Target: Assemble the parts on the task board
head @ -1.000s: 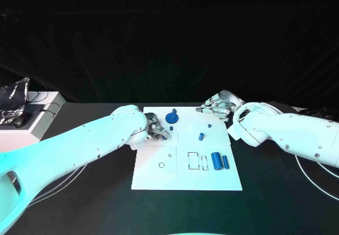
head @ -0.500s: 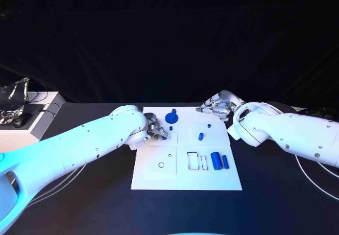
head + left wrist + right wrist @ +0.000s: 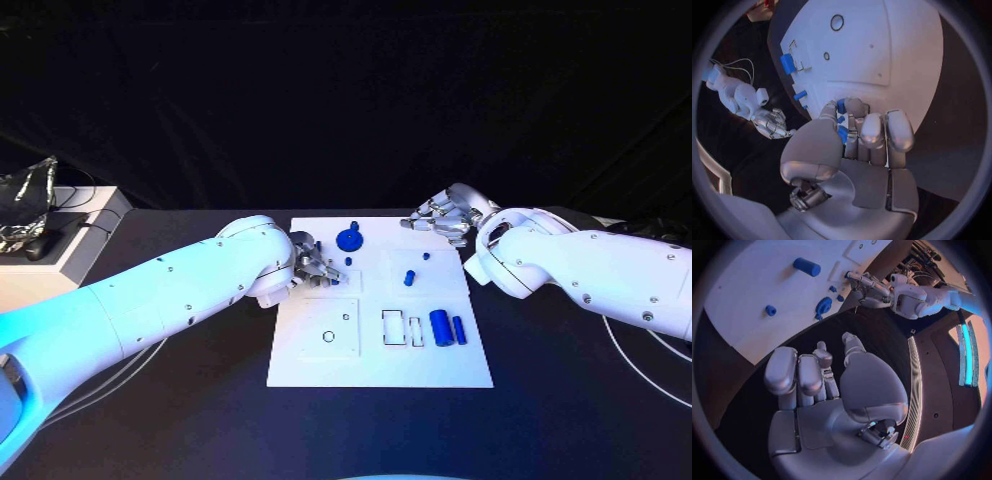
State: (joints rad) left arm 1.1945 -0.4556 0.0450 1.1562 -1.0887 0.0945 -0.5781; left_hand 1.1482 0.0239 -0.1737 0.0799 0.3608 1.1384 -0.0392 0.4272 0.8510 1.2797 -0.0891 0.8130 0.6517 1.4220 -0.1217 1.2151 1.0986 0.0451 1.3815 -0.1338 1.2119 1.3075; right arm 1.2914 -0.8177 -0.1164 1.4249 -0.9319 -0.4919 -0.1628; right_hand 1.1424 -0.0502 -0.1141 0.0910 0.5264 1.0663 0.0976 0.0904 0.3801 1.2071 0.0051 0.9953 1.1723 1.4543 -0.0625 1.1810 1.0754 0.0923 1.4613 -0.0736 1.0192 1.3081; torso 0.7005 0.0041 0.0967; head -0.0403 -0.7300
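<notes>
The white task board (image 3: 382, 360) lies flat at the middle of the black worktop (image 3: 577, 400), with one arm entering from each side. The left hand (image 3: 317, 268) sits over the board's left edge near its far corner; its forearm covers that edge and part of the worktop beside it. In the left wrist view the fingers (image 3: 873, 131) are curled inward with one small blue piece at their tips, though whether this hand is grasping it cannot be told. The right hand (image 3: 444, 218) hovers at the board's far right corner, clear of the parts; the right wrist view shows its fingers (image 3: 792, 375) curled in with nothing between them, so it is part open and holding nothing. At least eight blue parts are visible on the board in the head view, among them one round knob (image 3: 351, 238) near the far edge, one small peg (image 3: 349, 261) just beside the left hand, two short pins (image 3: 410, 277) near the centre, and two cylinders (image 3: 449, 328) lying side by side toward the right edge. To the left of the worktop stands a white box (image 3: 58, 240) carrying a dark device.
</notes>
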